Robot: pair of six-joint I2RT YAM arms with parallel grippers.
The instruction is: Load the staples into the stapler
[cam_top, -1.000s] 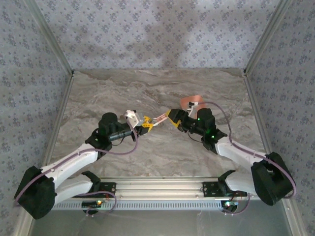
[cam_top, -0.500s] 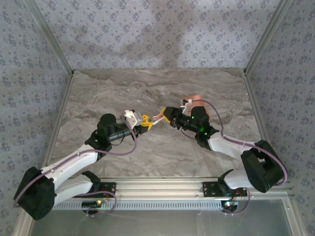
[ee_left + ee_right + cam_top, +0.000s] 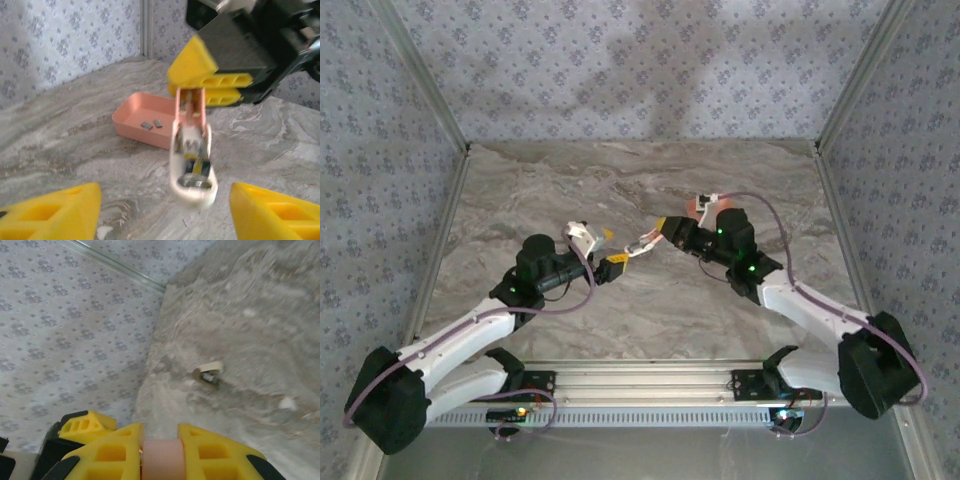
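Marbled tabletop (image 3: 620, 180) under stapler (image 3: 192, 150), floral walls (image 3: 620, 70)

Overhead rear — wrists close (shared stapler (image 3: 192, 150))

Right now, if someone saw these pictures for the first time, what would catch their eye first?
The tiny pink-and-white stapler, hanging open above the middle of the table, pinched at its pink end by the right arm's yellow fingers. Next come the left arm's fingers, spread wide just in front of it, and the salmon tray behind it with a few staple strips inside.
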